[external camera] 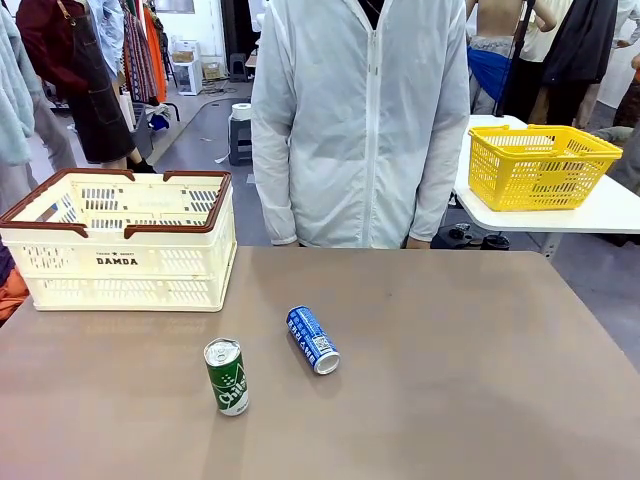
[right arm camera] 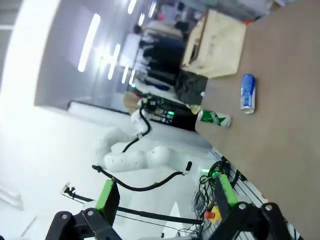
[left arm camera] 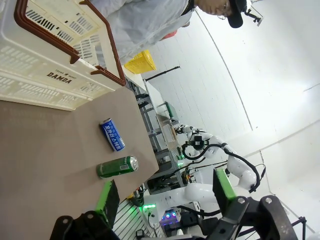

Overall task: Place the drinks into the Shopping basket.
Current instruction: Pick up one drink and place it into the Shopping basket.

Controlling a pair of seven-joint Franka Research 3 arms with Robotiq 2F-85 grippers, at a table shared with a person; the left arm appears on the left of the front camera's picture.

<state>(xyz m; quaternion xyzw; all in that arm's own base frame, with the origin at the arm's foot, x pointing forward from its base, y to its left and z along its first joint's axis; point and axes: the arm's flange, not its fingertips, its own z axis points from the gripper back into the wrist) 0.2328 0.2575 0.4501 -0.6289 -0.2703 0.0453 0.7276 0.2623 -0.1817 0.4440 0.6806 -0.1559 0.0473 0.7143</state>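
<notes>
Two drinks are on the brown table: a blue can (external camera: 313, 340) on its side near the middle and a green can (external camera: 227, 376) upright to its left and closer to me. The blue can (left arm camera: 112, 134) and green can (left arm camera: 117, 167) also appear in the left wrist view, and again as blue can (right arm camera: 248, 93) and green can (right arm camera: 214, 118) in the right wrist view. The cream Shopping basket (external camera: 120, 243) with brown rim stands at the table's back left, also seen as the basket (left arm camera: 55, 60). My left gripper (left arm camera: 165, 197) and right gripper (right arm camera: 165, 196) are open, held off the table with nothing between the fingers.
A person in a white jacket (external camera: 355, 120) stands at the far edge of the table. A yellow mesh basket (external camera: 538, 165) sits on a white side table at the back right. Bare brown tabletop (external camera: 480, 380) spreads to the right of the cans.
</notes>
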